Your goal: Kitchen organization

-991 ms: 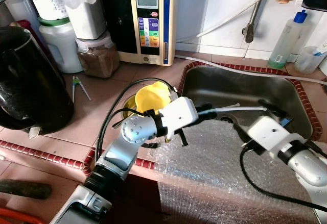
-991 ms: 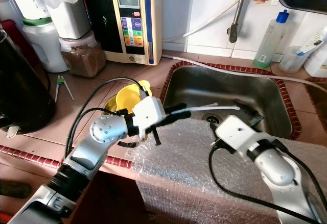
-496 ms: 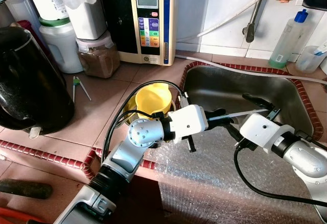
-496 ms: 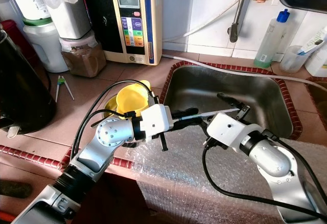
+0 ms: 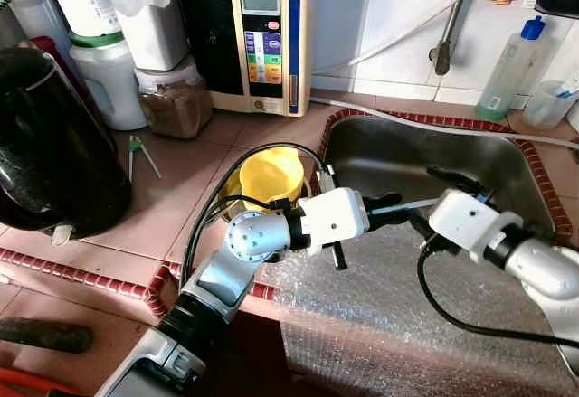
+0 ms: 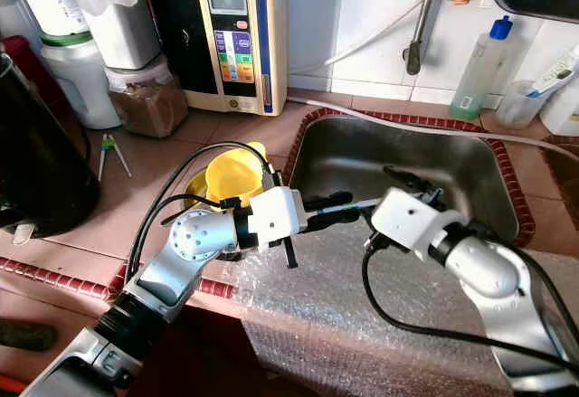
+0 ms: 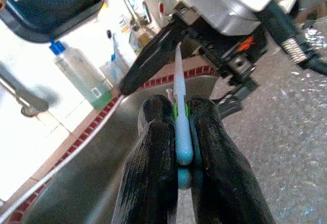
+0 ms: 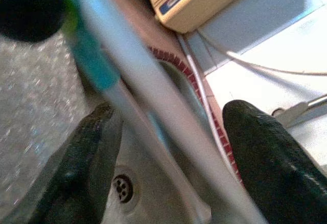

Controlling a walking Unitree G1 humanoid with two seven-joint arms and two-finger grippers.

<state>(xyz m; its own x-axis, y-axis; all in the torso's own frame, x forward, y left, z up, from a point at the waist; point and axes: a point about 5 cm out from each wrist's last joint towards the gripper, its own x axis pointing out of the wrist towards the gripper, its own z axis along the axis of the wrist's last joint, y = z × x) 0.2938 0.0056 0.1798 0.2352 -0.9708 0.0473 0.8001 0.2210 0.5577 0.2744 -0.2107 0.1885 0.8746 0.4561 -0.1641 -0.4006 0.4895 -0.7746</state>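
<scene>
In the left eye view, the left gripper (image 5: 391,209) was seen clamped on the handle end of a pair of slim chopsticks (image 5: 405,204), held level over the near edge of the steel sink (image 5: 380,148). Compared with half a second earlier, the right gripper (image 5: 457,183) had been drawn closer, so that the free end of the chopsticks now disappeared behind its white housing instead of lying clear in front of it; this was judged to be a hand-over in progress, not yet completed. A glossy yellow plastic cup (image 5: 270,174) stood just behind the left gripper's wrist, and crinkled bubble wrap (image 5: 380,307) lay below both arms. In the right eye view, the same layout was shown, with a translucent soap bottle (image 6: 474,70) well beyond the right gripper against the white tiled wall. In the left wrist view, the two matte black fingers (image 7: 153,157) were seen pressed tight on the pale blue handle with its green strip. In the right wrist view, the right gripper's fingers (image 8: 87,157) were spread wide, and the blurred, smooth shafts passed between them without being touched by either, above the round sink drain (image 8: 122,185).
</scene>
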